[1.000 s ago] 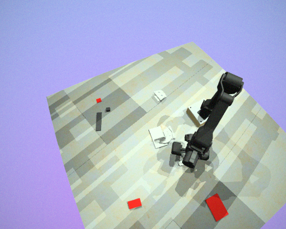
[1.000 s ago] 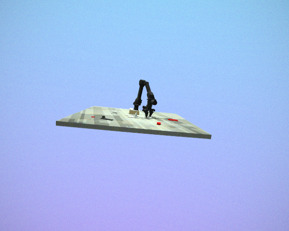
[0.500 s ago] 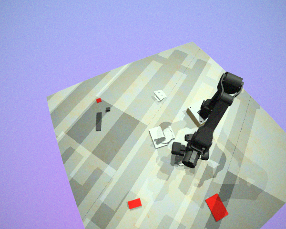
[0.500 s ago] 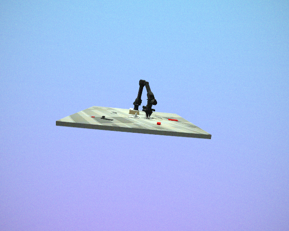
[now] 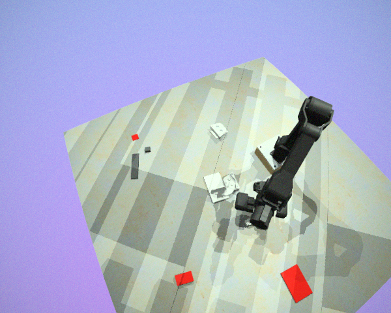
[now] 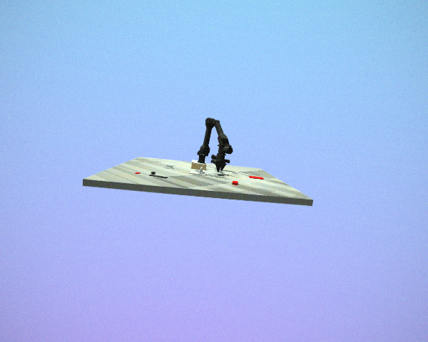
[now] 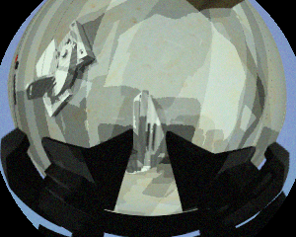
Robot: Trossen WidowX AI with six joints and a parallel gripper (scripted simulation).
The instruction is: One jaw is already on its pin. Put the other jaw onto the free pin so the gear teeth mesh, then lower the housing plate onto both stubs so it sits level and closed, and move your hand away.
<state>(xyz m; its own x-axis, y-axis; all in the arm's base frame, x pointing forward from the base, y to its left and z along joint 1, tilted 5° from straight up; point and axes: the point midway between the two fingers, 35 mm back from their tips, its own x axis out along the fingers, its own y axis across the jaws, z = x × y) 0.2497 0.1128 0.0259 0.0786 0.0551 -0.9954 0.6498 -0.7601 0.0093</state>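
One loose white claw piece [image 5: 248, 223] [image 6: 221, 174] [image 7: 147, 123] stands in the narrow gap of the gripper [image 5: 250, 220] [image 6: 220, 171] [image 7: 150, 132], whose fingers are partly closed, well short of wide, and pinch it from its two sides. In the wrist view its long axis runs away from the gripper, between the fingertips and across their closing line, so the grip looks to be over its thin width. The base [image 5: 212, 183] [image 6: 197, 172] [image 7: 80, 42] with the other claw lies near by, to the left and farther off in the top view, and likewise up and left in the wrist view. That sideways offset is what the coming move turns on: likely a small lift, then a carry left and far, with a turn at the wrist as needed to bring the claw's hole over the free pin. Which way its teeth face cannot be told, and a wrong angle could leave them riding on the other gear instead of meshing. The cover plate [image 5: 218, 129] [image 6: 169, 167] lies farther still, beyond the base, and is not yet on the stubs; it seems a job for later.
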